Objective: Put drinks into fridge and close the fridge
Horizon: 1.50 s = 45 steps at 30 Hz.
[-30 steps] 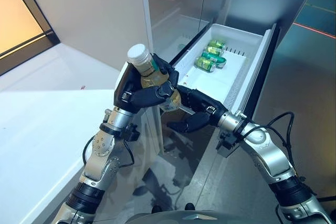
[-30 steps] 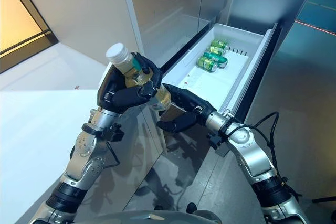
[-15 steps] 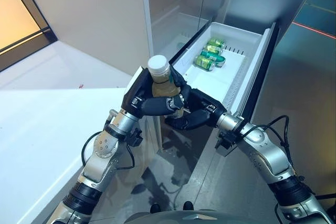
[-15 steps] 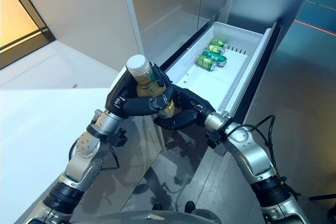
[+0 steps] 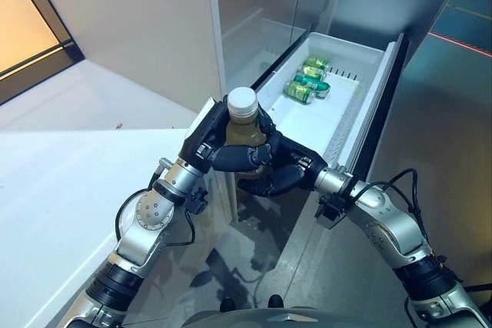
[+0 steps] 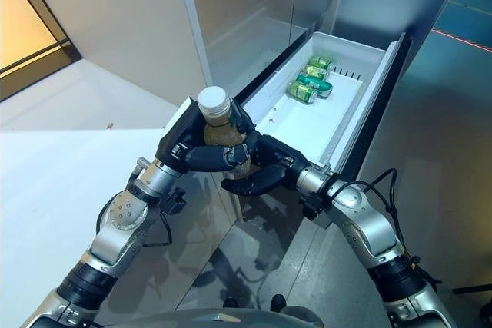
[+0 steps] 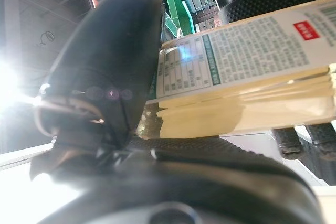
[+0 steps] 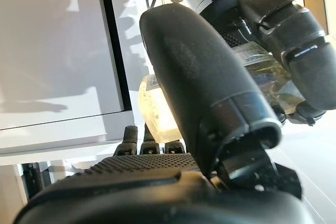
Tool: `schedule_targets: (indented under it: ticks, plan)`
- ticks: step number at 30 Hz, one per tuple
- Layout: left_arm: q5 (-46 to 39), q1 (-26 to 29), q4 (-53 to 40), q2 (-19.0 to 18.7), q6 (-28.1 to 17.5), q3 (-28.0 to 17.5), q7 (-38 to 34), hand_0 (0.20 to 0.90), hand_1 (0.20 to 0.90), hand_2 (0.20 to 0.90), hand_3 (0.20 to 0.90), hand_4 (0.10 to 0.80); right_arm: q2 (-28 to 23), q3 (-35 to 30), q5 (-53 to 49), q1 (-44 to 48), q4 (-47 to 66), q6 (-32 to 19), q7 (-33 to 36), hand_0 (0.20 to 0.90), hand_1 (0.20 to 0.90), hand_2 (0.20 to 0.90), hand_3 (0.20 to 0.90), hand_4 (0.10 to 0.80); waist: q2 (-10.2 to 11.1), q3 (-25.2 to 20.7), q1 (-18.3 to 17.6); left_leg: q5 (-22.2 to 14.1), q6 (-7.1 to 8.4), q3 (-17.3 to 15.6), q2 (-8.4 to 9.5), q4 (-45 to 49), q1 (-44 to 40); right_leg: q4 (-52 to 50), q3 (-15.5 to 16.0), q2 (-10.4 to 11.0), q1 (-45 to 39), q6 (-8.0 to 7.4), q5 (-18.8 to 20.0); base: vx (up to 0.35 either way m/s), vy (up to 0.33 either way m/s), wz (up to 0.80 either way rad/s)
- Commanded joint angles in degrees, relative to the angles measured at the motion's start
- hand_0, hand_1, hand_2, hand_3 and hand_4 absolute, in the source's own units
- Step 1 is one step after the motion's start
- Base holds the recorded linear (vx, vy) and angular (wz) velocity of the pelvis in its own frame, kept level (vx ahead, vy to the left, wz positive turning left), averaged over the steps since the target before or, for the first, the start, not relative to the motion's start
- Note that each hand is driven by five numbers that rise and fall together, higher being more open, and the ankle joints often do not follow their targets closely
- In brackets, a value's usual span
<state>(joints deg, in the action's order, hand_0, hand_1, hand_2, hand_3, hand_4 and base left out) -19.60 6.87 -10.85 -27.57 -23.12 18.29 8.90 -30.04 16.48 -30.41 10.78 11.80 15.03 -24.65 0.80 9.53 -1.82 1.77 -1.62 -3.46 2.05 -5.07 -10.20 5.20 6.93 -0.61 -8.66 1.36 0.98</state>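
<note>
A bottle (image 5: 244, 124) with a white cap and yellowish drink stands upright in front of the near end of the open white fridge drawer (image 5: 327, 119). My left hand (image 5: 217, 153) is shut on the bottle; its label shows past the thumb in the left wrist view (image 7: 252, 56). My right hand (image 5: 286, 170) comes in from the drawer side, with fingers under the bottle's lower part and the thumb beside it. In the right wrist view the bottle (image 8: 156, 109) lies between my thumb (image 8: 205, 77) and fingers. Green cans (image 5: 307, 82) lie at the drawer's far end.
A white counter (image 5: 61, 190) lies to the left. The fridge's grey body (image 5: 261, 5) rises behind the drawer. The drawer's dark front edge (image 5: 384, 105) runs along its right side, with grey floor beyond it.
My left hand has brought the bottle right and down and stood it upright. My right hand has stayed open at the bottle's lower part.
</note>
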Motion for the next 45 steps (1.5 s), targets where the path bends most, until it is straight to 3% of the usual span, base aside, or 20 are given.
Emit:
schedule_targets:
  ticks: [1,13,24,42,43,45]
  plan:
    - [-3.3,12.6,-5.8,2.2,-9.7,0.8,-1.0,0.300,0.300,0.300,0.200,0.100,1.3,-0.3,-3.9,7.1,6.8,-3.8,-1.4,0.300,0.300,0.300,0.200,0.100,1.0,-4.8,-0.6,-3.8,0.24,-2.5,-0.04,0.1,0.0,-2.5,-0.5,0.6,0.3,-4.39,-1.4,0.000,0.000,0.00]
    - [-11.3,12.1,-3.7,5.7,-4.8,3.9,3.0,0.300,0.300,0.300,0.200,0.100,2.6,0.1,-4.8,8.7,6.0,-3.9,2.4,0.300,0.300,0.300,0.200,0.100,1.1,-4.4,-0.8,-3.8,0.14,-3.2,-0.16,0.1,-0.2,-2.4,-0.6,0.5,0.4,-4.37,-1.2,0.004,-0.007,-0.02]
    - [-14.0,11.5,-1.2,7.9,-3.9,7.1,3.2,0.300,0.300,0.300,0.200,0.100,3.8,2.0,-7.0,10.3,4.8,-0.4,3.6,0.300,0.300,0.300,0.200,0.100,1.6,-4.0,-0.5,-3.9,0.15,-3.3,-0.20,0.1,-0.5,-2.5,-0.3,0.3,0.0,-4.03,-1.4,0.001,-0.001,0.00]
    - [-9.8,12.7,2.1,6.0,-1.8,12.9,6.8,0.300,0.300,0.300,0.200,0.100,2.7,6.9,-1.2,13.2,2.2,1.3,1.6,0.300,0.300,0.300,0.200,0.100,1.4,-3.7,-0.6,-3.8,0.06,-2.6,-0.22,0.4,-0.7,-2.8,-0.9,0.0,-0.2,-3.81,-1.9,0.002,-0.002,-0.01]
    - [-9.8,12.7,2.3,6.0,-1.8,13.1,6.9,0.300,0.300,0.300,0.200,0.100,2.9,7.1,-1.2,13.4,2.1,1.3,1.4,0.481,0.481,0.481,0.411,0.311,1.4,-3.7,-0.5,-3.8,0.07,-2.6,-0.23,0.5,-0.7,-2.8,-0.9,0.0,-0.2,-3.79,-1.9,0.000,0.000,0.00]
    - [-10.0,12.5,2.5,6.1,-1.9,13.4,7.1,0.300,0.300,0.300,0.200,0.100,3.1,7.4,-0.9,13.5,2.0,1.2,1.1,0.589,0.589,0.589,0.538,0.438,1.4,-3.7,-0.5,-3.8,0.06,-2.6,-0.21,0.6,-0.6,-2.8,-1.0,0.0,-0.2,-3.72,-1.9,0.007,-0.014,-0.03]
